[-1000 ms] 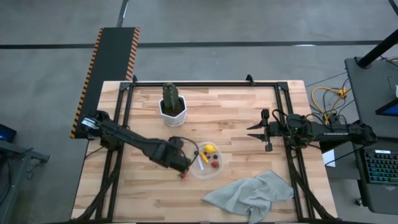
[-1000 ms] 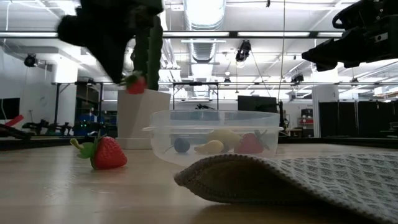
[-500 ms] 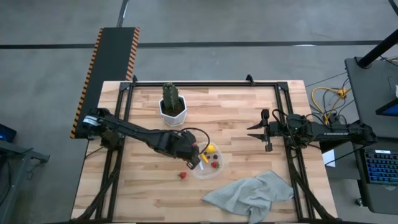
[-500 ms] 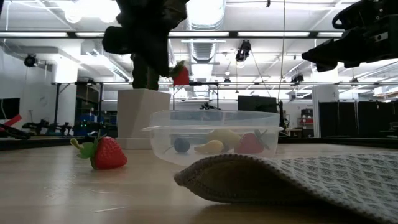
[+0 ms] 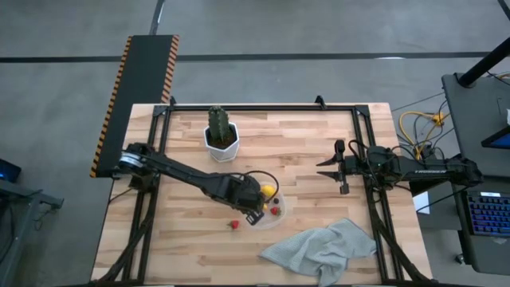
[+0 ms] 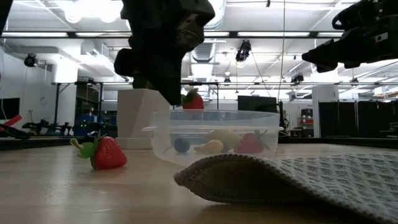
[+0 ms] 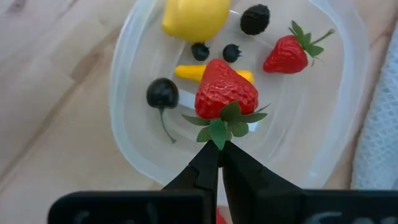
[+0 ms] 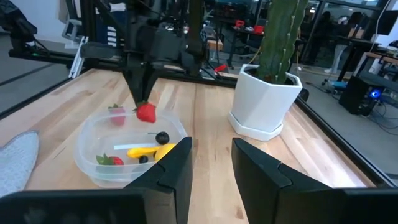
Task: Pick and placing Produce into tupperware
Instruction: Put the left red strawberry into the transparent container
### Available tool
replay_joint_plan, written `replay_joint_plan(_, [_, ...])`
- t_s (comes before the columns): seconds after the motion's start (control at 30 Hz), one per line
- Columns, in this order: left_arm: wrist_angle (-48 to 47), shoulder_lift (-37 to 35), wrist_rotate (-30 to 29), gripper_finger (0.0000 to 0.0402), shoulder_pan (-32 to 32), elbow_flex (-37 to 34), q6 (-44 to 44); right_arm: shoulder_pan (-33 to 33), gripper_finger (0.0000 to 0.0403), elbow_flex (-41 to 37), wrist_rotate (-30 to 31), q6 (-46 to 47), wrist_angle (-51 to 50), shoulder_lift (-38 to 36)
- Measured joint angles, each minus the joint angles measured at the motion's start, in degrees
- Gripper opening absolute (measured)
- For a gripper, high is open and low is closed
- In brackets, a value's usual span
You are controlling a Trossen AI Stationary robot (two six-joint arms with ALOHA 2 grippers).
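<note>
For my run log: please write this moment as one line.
left gripper: shut on strawberry, above tupperware | right gripper: open, waiting right | second strawberry: on table

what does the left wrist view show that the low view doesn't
Only the left wrist view: the left gripper pinching the held strawberry by its green leaves, plus the lemon and dark berries lying in the tupperware.
Only the low view: a second strawberry on the table outside, the right gripper waiting high.
Both: the strawberry above the tupperware.
</note>
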Motion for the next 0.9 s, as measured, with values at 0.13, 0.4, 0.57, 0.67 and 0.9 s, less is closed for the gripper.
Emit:
replay_joint_plan(0.13, [-0.5,1.3,1.4,0.0,0.0,0.5,0.0,0.0,0.0105,0.0,0.0,0.0,-0.2,0.0])
replay_joint_plan(0.4, [-1.1,3.0,2.4,0.0,0.1,0.3,-0.1,0.0,0.0105,0.0,0.0,0.0,-1.2,0.0])
replay_joint_plan(0.57, [-1.1,3.0,3.1,0.0,0.4,0.3,0.0,0.0,0.0105,0.0,0.0,0.0,-1.2,0.0])
replay_joint_plan(0.67, [-1.0,3.0,3.5,0.0,0.5,0.3,0.7,0.0,0.0105,0.0,0.0,0.0,-1.2,0.0])
replay_joint_plan(0.9, [-1.0,3.0,3.6,0.0,0.7,0.3,1.9,0.0,0.0105,0.0,0.0,0.0,-1.2,0.0])
